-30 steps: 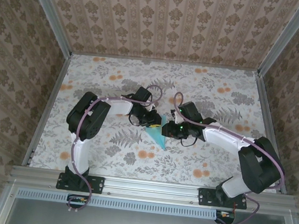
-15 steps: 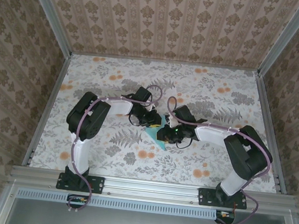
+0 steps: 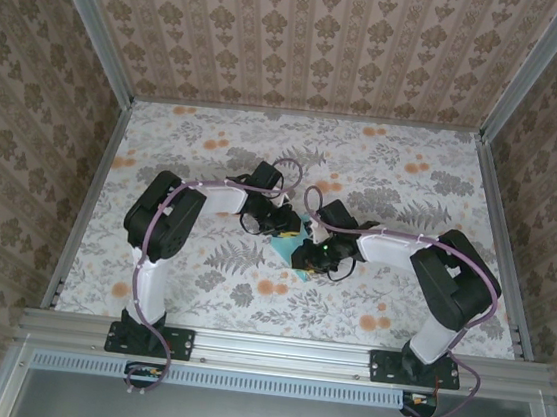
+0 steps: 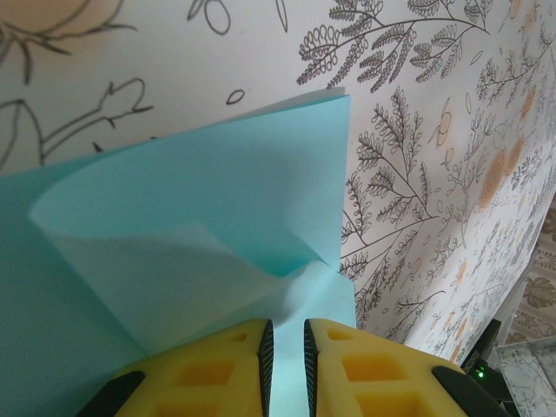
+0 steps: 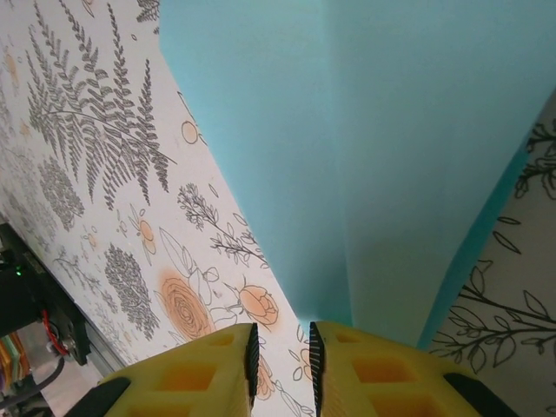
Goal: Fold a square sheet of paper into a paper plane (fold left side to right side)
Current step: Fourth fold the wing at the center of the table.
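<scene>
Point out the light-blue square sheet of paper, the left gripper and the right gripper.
light-blue square sheet of paper point(image 4: 217, 200), left wrist view, on the middle of its curved surface.
left gripper point(image 4: 287, 328), left wrist view, between its yellow fingertips.
right gripper point(image 5: 282, 332), right wrist view, between its yellow fingertips.

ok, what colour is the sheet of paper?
Plain light-blue paper, no pattern; shows best in the left wrist view.

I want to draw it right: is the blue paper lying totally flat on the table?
No, in the left wrist view the light-blue paper is bent over itself, with one layer curling up off the layer below.
</scene>
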You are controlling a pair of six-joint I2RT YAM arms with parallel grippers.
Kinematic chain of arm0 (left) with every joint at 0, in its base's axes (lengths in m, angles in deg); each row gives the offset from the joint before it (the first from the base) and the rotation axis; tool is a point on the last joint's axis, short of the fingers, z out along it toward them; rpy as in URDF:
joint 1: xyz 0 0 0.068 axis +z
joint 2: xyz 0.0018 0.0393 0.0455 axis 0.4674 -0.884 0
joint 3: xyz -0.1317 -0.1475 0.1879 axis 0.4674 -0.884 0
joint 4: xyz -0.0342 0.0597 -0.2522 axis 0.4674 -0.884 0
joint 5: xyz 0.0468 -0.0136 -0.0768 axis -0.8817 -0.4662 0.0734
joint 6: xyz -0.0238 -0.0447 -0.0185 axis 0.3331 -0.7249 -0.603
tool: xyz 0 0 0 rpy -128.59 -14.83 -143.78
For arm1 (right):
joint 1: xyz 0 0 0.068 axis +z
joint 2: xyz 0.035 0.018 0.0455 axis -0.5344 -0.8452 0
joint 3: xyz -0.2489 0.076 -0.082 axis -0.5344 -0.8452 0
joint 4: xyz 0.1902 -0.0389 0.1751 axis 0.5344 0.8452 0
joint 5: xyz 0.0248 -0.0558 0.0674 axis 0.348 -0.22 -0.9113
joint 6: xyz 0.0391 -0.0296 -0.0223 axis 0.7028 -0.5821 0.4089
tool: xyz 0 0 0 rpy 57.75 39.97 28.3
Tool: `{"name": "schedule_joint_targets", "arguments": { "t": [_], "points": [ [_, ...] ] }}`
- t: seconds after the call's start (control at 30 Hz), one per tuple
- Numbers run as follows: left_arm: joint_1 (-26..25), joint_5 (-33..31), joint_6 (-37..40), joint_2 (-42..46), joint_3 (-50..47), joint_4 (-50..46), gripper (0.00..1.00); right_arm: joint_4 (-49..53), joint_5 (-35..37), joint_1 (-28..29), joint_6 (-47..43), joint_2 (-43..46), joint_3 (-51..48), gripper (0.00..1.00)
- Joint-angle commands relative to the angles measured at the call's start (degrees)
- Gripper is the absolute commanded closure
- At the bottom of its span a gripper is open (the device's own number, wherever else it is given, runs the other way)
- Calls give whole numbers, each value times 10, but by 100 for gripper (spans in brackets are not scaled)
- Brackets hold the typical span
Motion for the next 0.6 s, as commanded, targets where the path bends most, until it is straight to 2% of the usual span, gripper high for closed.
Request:
{"name": "schedule_joint_targets", "arguments": {
  "t": [0.0, 0.57],
  "points": [
    [-1, -43, 12, -25, -20, -49, 79, 39, 17, 5, -17, -4, 11, 74],
    [-1, -44, 11, -26, -21, -49, 79, 91, 27, 12, -38, -6, 18, 76]
  ]
}}
